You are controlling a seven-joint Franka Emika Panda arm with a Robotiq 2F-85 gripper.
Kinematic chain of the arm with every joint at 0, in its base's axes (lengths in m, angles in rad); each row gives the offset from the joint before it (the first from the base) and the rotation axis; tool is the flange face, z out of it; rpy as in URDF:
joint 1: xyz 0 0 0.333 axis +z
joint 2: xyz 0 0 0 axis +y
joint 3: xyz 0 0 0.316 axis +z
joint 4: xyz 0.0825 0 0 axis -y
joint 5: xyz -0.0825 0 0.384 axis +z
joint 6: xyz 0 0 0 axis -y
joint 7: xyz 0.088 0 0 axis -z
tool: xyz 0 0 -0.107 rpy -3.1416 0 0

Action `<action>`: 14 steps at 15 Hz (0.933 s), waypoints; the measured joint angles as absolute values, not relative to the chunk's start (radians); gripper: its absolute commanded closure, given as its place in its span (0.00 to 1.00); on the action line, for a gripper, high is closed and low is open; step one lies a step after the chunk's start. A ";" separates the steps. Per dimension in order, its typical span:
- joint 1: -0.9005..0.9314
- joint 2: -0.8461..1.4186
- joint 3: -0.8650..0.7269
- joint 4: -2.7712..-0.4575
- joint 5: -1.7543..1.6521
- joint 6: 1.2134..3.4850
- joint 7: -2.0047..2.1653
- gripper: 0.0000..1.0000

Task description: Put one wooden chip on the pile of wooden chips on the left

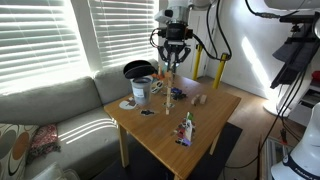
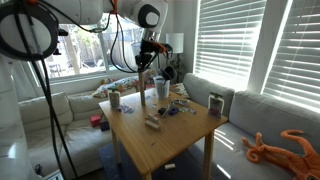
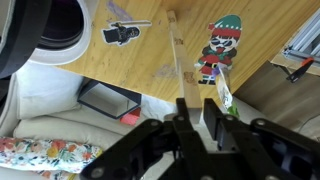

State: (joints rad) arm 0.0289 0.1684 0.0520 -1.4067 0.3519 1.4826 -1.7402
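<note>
The chip [image 3: 177,55], between the opening gripper [image 3: 195,108] fingers and pointed to 12 o'clock, is judged set down; full release is needed.

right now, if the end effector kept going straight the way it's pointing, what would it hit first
The end effector points down at the table. A thin wooden piece runs along its line just ahead of it, so that comes first. Past it, likely bare wood of the table, though depth is unclear.
</note>
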 measured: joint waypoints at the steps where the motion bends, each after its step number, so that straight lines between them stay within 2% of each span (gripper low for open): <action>1: 0.029 0.168 0.052 -1.407 0.349 1.483 -1.740 0.36; 6: 0.029 0.168 0.052 -1.407 0.346 1.483 -1.740 0.02; 14: 0.029 0.168 0.052 -1.404 0.346 1.483 -1.740 0.00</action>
